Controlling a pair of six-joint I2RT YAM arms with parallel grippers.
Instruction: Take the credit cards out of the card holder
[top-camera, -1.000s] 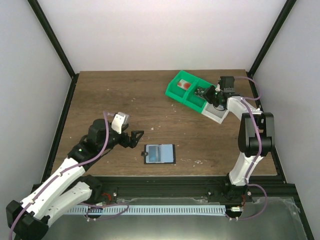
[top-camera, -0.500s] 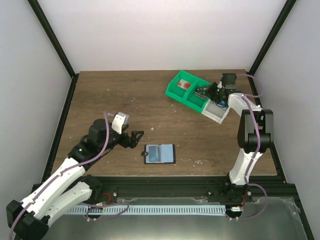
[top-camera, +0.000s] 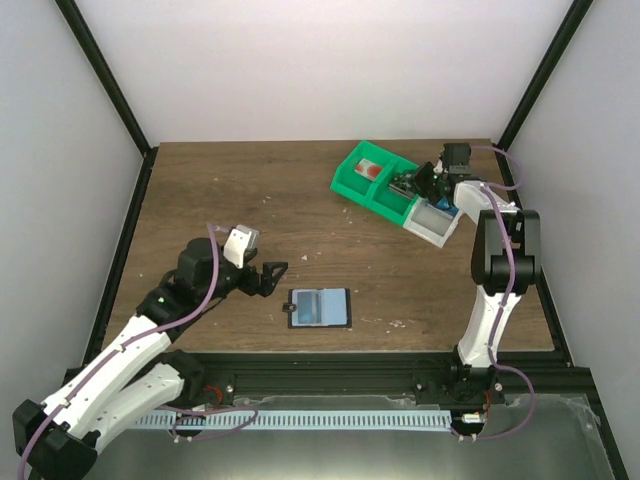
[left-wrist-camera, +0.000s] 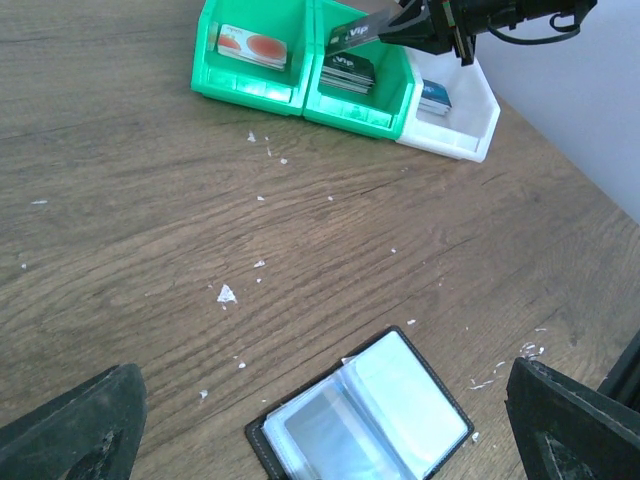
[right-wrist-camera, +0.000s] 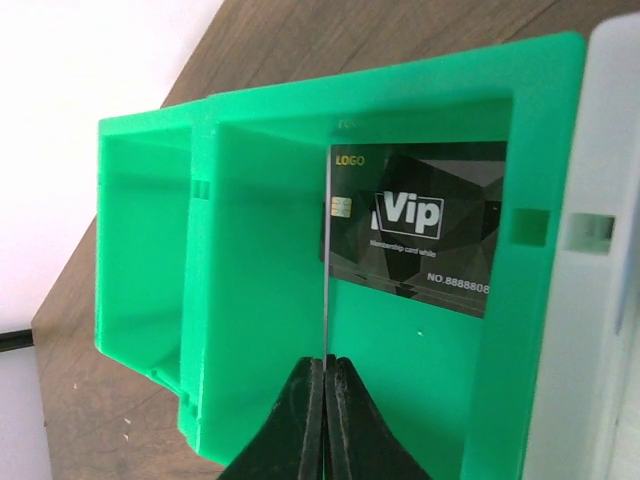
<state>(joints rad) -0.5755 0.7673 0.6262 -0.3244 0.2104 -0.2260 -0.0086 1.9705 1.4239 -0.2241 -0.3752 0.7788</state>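
Observation:
The card holder (top-camera: 320, 308) lies open on the table, black-edged with two pale blue-grey panels, and shows near the bottom of the left wrist view (left-wrist-camera: 365, 420). My left gripper (top-camera: 268, 275) hovers just left of it, open, with nothing between its fingers (left-wrist-camera: 70, 430). My right gripper (top-camera: 416, 186) is shut on a thin dark credit card (right-wrist-camera: 326, 260), seen edge-on, held over the middle green bin (right-wrist-camera: 260, 300). Another black "Vip" card (right-wrist-camera: 420, 225) lies inside that bin.
A row of three bins stands at the back right: a left green bin (top-camera: 360, 170) with a red-marked card (left-wrist-camera: 250, 45), the middle green bin (top-camera: 390, 197), and a white bin (top-camera: 432, 224) with a blue card (left-wrist-camera: 433, 97). Small white flecks dot the wood.
My right gripper has hardly moved and is still over the middle green bin. The left arm and card holder have not moved.

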